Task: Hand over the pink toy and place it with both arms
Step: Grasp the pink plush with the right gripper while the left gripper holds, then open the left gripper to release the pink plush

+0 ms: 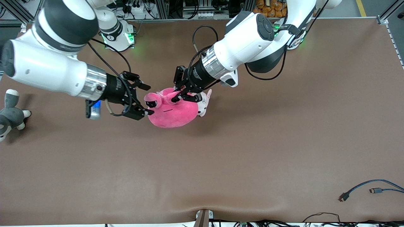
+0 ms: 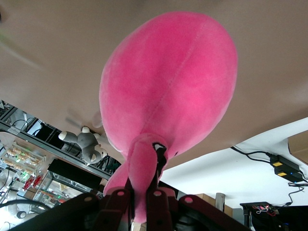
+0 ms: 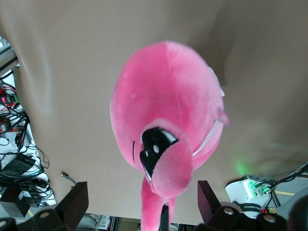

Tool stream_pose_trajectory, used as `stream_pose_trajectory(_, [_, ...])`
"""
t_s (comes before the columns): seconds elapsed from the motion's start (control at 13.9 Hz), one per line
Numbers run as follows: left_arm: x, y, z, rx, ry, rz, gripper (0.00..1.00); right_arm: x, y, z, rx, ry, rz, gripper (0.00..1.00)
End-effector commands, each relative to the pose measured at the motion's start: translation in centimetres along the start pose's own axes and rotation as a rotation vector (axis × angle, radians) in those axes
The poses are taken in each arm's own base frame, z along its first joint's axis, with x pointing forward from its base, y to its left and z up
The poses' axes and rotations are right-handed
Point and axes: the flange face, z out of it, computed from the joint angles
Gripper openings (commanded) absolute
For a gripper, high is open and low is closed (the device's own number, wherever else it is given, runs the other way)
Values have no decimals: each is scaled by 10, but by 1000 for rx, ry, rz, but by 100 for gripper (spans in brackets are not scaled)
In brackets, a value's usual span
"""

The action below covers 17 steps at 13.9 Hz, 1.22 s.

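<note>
The pink toy [image 1: 172, 113], a hot-pink round plush with bulging black eyes, hangs over the middle of the table. My left gripper [image 1: 177, 97] is shut on one of its eye stalks; in the left wrist view the fingers [image 2: 159, 204] pinch a pink stalk, with the toy's body [image 2: 168, 86] above them. My right gripper [image 1: 149, 99] is open, one finger on each side of the toy's other eye. In the right wrist view its gripper [image 3: 143, 204] stands wide open around the eye stalk of the toy [image 3: 166, 110], and the fingers [image 3: 72, 204] do not touch it.
A small pale pink-and-white puppy plush [image 1: 204, 102] lies on the table beside the toy, under the left wrist. A grey-and-white plush animal [image 1: 9, 115] lies at the right arm's end of the table. Cables [image 1: 363, 189] lie near the front camera at the left arm's end.
</note>
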Motion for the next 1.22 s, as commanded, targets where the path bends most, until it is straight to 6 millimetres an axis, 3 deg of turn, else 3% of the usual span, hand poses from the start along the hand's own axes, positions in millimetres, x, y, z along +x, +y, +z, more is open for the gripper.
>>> stream_pose_trajectory(0.0, [-9,-8,3,8,-42,-52,0,0,-4,10,-5,28,-1,100])
stream_pose_trajectory(0.43, [-10,-9,1,7,-46,-52,0,26,1,12,-67,90,13,100])
stream_pose_trajectory(0.65, [-9,-13,4,11,-42,-47,0,26,1,13,-71,93,14,100])
stream_pose_trajectory(0.72, [-9,-13,4,11,-42,-47,0,24,2,13,-72,95,2,90])
stream_pose_trajectory(0.79, [-9,-14,4,12,-42,-47,0,20,3,17,-81,130,-61,29])
stream_pose_trajectory(0.86, [-10,-14,3,12,-44,-46,0,13,6,23,-99,177,-141,0])
stream_pose_trajectory(1.15, [-9,-13,4,11,-42,-47,0,15,10,24,-134,187,-154,0])
